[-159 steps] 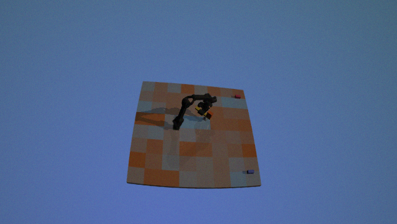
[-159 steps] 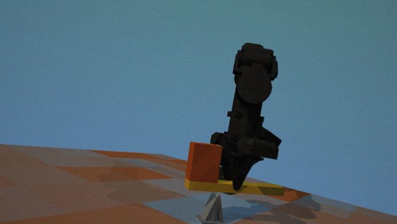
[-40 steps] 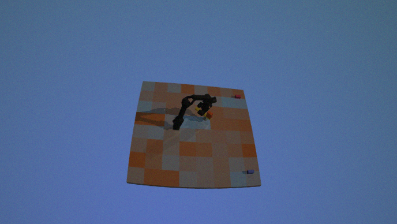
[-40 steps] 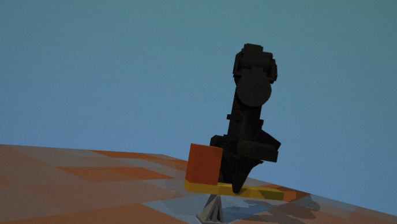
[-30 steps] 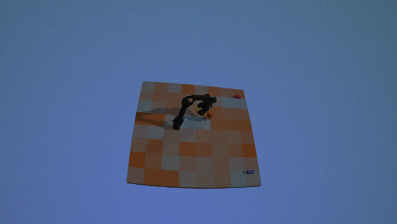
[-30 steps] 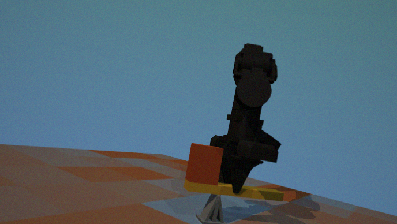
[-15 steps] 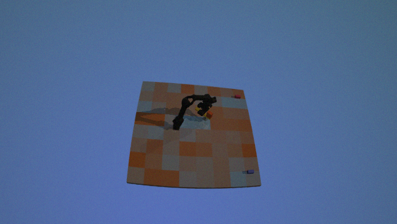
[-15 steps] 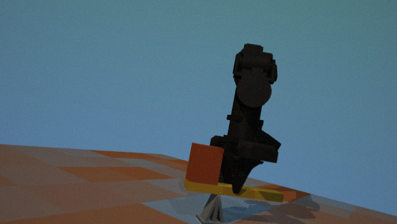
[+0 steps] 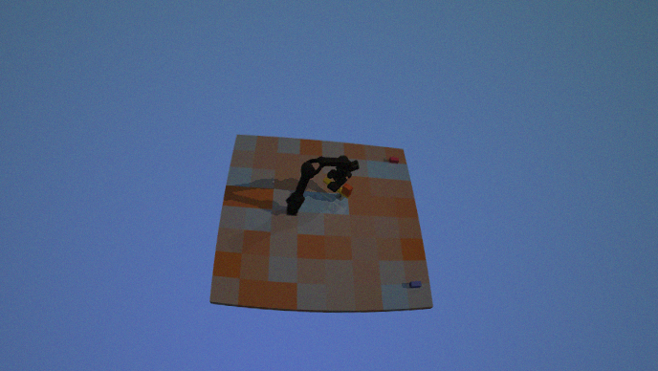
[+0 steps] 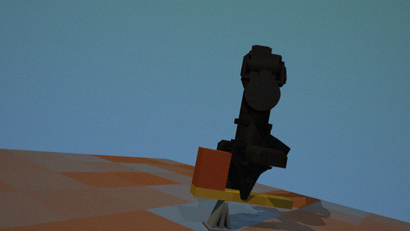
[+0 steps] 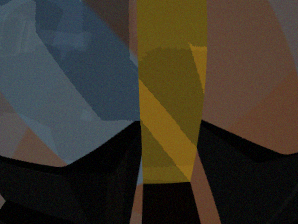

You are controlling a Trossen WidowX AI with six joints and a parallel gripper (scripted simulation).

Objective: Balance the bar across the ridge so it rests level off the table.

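Note:
The yellow bar [image 9: 327,181] [image 10: 275,202] [image 11: 172,30] carries an orange block [image 9: 347,190] [image 10: 211,169] on one end. My gripper [image 10: 245,196] [image 11: 168,127] is shut on the bar, a little to the block-free side of the block, with a finger on each side of it. In the exterior view the bar slopes slightly down toward its block-free end, which is clear of the table. The grey ridge [image 10: 221,217] stands under the bar below the block's edge nearest the fingers. Its top is at the bar's underside; whether they touch I cannot tell.
The checkered table [image 9: 311,272] [image 10: 89,202] bears a small red block [image 9: 394,160] near its far right corner and a small blue block [image 9: 415,284] near its front right corner, both far from the arm. The arm's shadows fall across the tiles.

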